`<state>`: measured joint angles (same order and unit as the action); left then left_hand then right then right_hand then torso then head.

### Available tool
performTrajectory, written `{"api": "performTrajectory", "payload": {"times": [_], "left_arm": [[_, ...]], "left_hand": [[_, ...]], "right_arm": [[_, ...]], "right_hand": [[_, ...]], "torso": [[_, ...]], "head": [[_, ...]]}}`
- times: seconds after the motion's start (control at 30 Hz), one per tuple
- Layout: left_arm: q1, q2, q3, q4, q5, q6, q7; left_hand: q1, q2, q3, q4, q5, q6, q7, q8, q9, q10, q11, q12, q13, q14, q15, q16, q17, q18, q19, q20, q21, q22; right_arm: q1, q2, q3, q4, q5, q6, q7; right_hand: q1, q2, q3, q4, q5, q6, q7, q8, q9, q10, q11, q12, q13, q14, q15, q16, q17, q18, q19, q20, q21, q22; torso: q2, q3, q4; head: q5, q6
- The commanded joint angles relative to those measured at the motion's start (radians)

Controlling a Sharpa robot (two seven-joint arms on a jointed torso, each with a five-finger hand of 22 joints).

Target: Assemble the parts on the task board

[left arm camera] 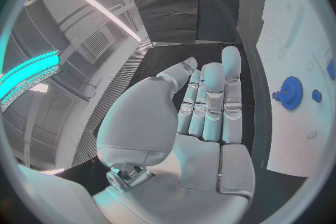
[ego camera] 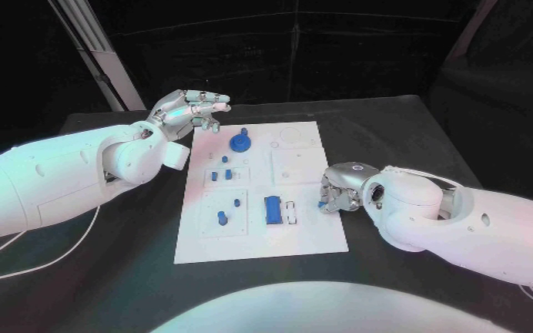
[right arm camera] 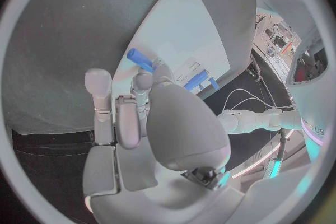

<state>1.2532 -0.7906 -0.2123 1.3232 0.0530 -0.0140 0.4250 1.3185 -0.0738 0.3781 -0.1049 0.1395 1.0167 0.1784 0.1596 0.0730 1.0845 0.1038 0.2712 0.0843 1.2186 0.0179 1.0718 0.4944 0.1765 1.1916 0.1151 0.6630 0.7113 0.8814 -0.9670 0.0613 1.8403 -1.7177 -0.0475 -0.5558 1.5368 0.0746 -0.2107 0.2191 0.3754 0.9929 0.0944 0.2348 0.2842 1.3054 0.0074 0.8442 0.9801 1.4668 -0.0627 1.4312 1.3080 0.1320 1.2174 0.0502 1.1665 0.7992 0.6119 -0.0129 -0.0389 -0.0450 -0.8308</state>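
Nearest my body, at the task board's right edge, my right hand is curled over the table with a small blue peg pinched at its fingertips; the right wrist view shows the peg sticking out beyond my fingers, just off the board's rim. On the board's near half stands a blue rectangular block with a white piece just beside it, and to its left a plate with small blue parts on it. Further up the board sit two short blue pieces side by side, then a blue gear near the far end. At the far left corner, my left hand hangs above the table beside the board, fingers held close together and slightly bent, holding nothing, as the left wrist view confirms.
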Motion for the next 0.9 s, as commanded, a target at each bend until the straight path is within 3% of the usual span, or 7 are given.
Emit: {"api": "performTrajectory", "payload": {"times": [0.03, 0.13, 0.3, 0.67, 0.9], "left_arm": [[0.001, -0.001, 0.001, 0.001, 0.004, 0.012, 0.002], [0.000, -0.001, 0.001, 0.001, 0.004, 0.012, 0.002], [0.000, -0.001, 0.001, 0.001, 0.004, 0.012, 0.002], [0.000, 0.000, 0.000, 0.002, 0.004, 0.012, 0.001], [0.000, 0.001, 0.000, 0.002, 0.004, 0.013, 0.000]], "left_hand": [[0.005, 0.008, -0.002, -0.003, -0.002, -0.009, 0.002, 0.005, -0.001, -0.007, 0.001, 0.007, 0.001, -0.009, 0.001, -0.004, -0.001, 0.006, -0.007, 0.002, -0.006, -0.001], [0.005, 0.008, -0.002, -0.003, -0.002, -0.009, 0.002, 0.005, -0.001, -0.007, 0.001, 0.007, 0.001, -0.009, 0.001, -0.004, -0.001, 0.006, -0.007, 0.002, -0.006, -0.001], [0.005, 0.008, -0.002, -0.003, -0.002, -0.009, 0.002, 0.005, -0.001, -0.007, 0.001, 0.007, 0.001, -0.009, 0.001, -0.004, -0.001, 0.006, -0.007, 0.002, -0.006, -0.001], [0.005, 0.008, -0.002, -0.003, -0.002, -0.009, 0.002, 0.005, -0.001, -0.007, 0.001, 0.007, 0.001, -0.009, 0.001, -0.004, -0.001, 0.006, -0.007, 0.002, -0.006, -0.001], [0.007, 0.009, -0.001, -0.004, -0.002, -0.009, 0.002, 0.006, -0.001, -0.009, 0.001, 0.008, 0.001, -0.009, 0.000, -0.004, -0.002, 0.006, -0.007, 0.002, -0.006, -0.002]], "right_arm": [[-0.007, -0.003, -0.006, 0.001, 0.052, -0.026, -0.004], [-0.007, -0.007, -0.006, 0.009, 0.063, -0.049, -0.005], [-0.007, -0.013, -0.006, 0.025, 0.074, -0.086, -0.006], [-0.006, -0.016, -0.006, 0.061, 0.177, -0.233, -0.011], [-0.006, -0.004, -0.005, 0.062, 0.265, -0.289, -0.014]], "right_hand": [[0.005, 0.012, 0.022, 0.006, 0.034, 0.018, 0.001, -0.008, -0.005, 0.004, 0.001, 0.006, 0.007, 0.062, 0.004, 0.008, 0.052, 0.005, 0.008, 0.001, 0.003, 0.009], [0.011, 0.014, 0.045, 0.015, 0.072, 0.029, -0.001, -0.020, -0.015, 0.009, 0.000, 0.014, 0.013, 0.064, 0.003, 0.013, 0.060, 0.003, 0.013, 0.000, 0.009, 0.019], [0.012, 0.001, 0.076, 0.030, 0.099, 0.043, -0.002, -0.036, -0.027, 0.013, 0.000, 0.020, 0.018, 0.065, 0.002, 0.018, 0.067, 0.002, 0.017, -0.001, 0.015, 0.027], [-0.015, -0.038, 0.136, 0.068, 0.128, 0.083, -0.008, -0.057, -0.045, 0.044, -0.006, 0.066, 0.055, 0.074, -0.002, 0.045, 0.110, -0.006, 0.042, -0.004, 0.045, 0.077], [-0.033, -0.051, 0.162, 0.070, 0.153, 0.097, -0.011, -0.065, -0.050, 0.052, -0.008, 0.076, 0.064, 0.076, -0.004, 0.051, 0.118, -0.007, 0.046, -0.006, 0.051, 0.085]], "torso": [[0.000, 0.0002, -0.0014], [0.000, 0.0002, -0.0015], [0.000, -0.0002, -0.0003], [0.000, -0.0015, 0.0008], [0.000, -0.0009, 0.0004]], "head": [[0.001, -0.001], [0.002, -0.001], [0.002, -0.001], [0.005, -0.006], [0.013, -0.012]]}}
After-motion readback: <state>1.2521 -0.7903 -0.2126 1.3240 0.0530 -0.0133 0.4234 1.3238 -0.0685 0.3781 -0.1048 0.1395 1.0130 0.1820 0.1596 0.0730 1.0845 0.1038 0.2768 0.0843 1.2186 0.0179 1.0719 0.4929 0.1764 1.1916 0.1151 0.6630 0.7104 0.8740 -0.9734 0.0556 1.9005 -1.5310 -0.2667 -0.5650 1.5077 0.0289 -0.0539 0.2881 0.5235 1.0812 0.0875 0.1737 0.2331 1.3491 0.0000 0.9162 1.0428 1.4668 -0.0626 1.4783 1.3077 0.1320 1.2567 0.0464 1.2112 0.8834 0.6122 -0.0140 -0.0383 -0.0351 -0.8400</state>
